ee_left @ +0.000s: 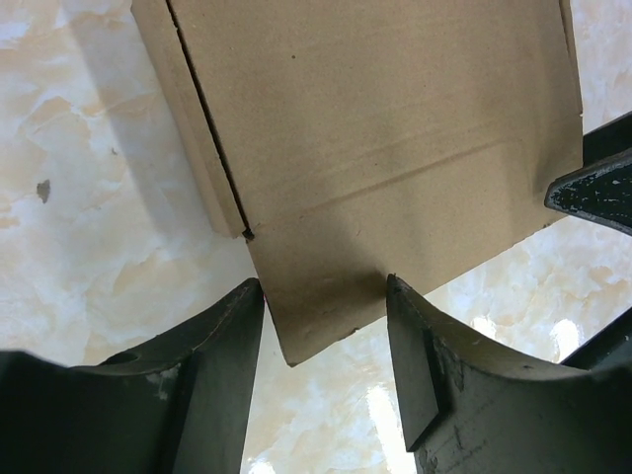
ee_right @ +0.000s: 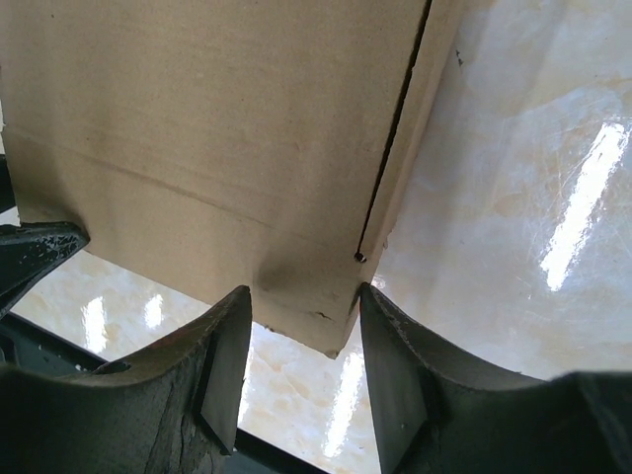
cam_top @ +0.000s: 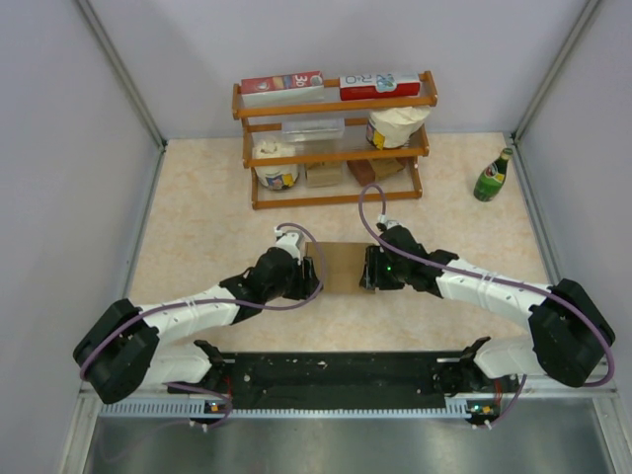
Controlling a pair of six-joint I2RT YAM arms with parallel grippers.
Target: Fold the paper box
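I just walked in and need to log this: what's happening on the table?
A robot is handling a plain brown cardboard box at the centre of the table. Its left gripper is at the box's left edge, its right gripper at the right; a cardboard corner sits between each one's jaws. Whether they actually pinch it is unclear.

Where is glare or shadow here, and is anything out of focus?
Right wrist view: glare streaks on the glossy marbled beige table. Left wrist view: the plain brown cardboard box throws a soft shadow leftwards. Top view: even light; nothing plainly out of focus.
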